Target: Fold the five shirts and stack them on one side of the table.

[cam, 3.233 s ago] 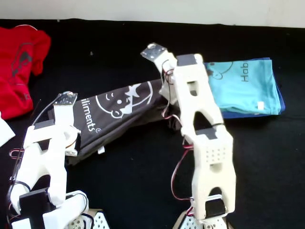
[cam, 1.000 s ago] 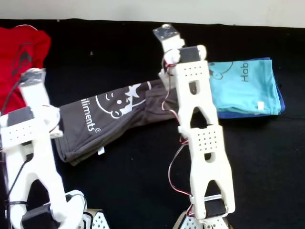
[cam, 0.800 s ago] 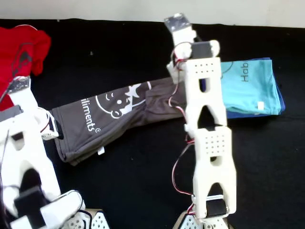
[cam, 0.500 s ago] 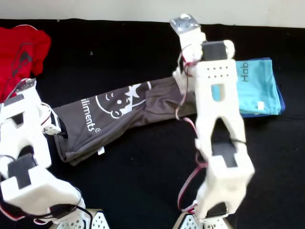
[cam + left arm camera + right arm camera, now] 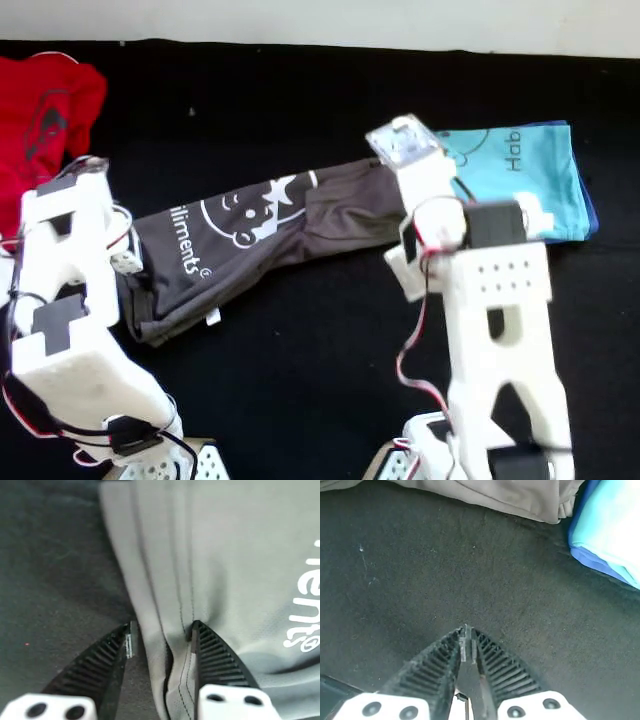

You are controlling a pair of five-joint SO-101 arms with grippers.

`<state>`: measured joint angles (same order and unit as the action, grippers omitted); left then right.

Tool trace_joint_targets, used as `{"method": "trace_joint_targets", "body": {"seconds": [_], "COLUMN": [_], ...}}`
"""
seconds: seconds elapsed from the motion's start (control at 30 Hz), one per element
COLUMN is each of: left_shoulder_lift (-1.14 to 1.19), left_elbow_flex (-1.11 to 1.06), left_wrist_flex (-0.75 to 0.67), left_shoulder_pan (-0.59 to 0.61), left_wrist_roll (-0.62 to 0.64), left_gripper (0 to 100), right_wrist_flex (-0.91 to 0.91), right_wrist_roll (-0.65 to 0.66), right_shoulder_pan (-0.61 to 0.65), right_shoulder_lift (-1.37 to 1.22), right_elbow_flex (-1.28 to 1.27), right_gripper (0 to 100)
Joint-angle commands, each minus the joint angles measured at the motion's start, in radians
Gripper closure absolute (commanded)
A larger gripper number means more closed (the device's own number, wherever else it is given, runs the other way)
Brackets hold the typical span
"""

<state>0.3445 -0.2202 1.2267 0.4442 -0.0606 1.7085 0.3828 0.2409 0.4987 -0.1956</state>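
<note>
A long grey shirt [image 5: 260,235], folded into a narrow strip with white print on it, lies slantwise across the middle of the black table [image 5: 300,380], running from lower left up toward the right. Its right end lies close beside a folded turquoise shirt [image 5: 520,185] at the upper right. That one sits on top of a folded blue shirt [image 5: 590,215], whose edge peeks out along the right and lower sides. A red shirt [image 5: 45,120] lies crumpled in the upper left corner.

The left gripper [image 5: 163,627] is down at the grey shirt's lower-left end. Its jaws are spread apart, one on the bare table beside the hem and one on the cloth, with a ridge of fabric between them. The right gripper [image 5: 465,632] hangs over bare table near the grey shirt's right end and the turquoise shirt's corner, jaws pressed together on nothing.
</note>
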Motion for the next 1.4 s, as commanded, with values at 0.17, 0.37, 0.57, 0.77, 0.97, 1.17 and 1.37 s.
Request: {"method": "trace_joint_targets", "body": {"seconds": [0.17,0.37,0.57,0.77,0.97,1.17,1.37], "left_shoulder_lift": [0.159,0.289,0.418,0.498,0.288,-0.147,-0.375], "left_elbow_flex": [0.142,0.375,0.782,0.938,0.76,0.503,0.456], "left_wrist_flex": [0.152,0.261,0.453,0.542,0.543,0.542,0.542], "left_shoulder_pan": [-0.019,0.213,0.423,0.435,0.34,0.147,-0.165], "left_wrist_roll": [-0.074,-0.189,-0.302,-0.324,-0.322,-0.321,-0.207], "left_gripper": [94,99,99,99,99,99,99], "right_wrist_flex": [-0.199,-0.406,-0.509,-0.671,-0.875,-0.97,-0.961], "right_wrist_roll": [0.012,0.012,0.012,0.012,0.009,0.008,0.009], "right_shoulder_pan": [-0.18,-0.355,-0.394,-0.395,-0.395,-0.397,-0.397], "right_shoulder_lift": [0.209,0.249,0.318,0.423,0.536,0.633,0.704], "right_elbow_flex": [-0.306,-0.59,-0.808,-1.04,-1.299,-1.445,-1.475], "right_gripper": [99.2,99.2,99.2,99.2,99.2,99.2,99.2]}}
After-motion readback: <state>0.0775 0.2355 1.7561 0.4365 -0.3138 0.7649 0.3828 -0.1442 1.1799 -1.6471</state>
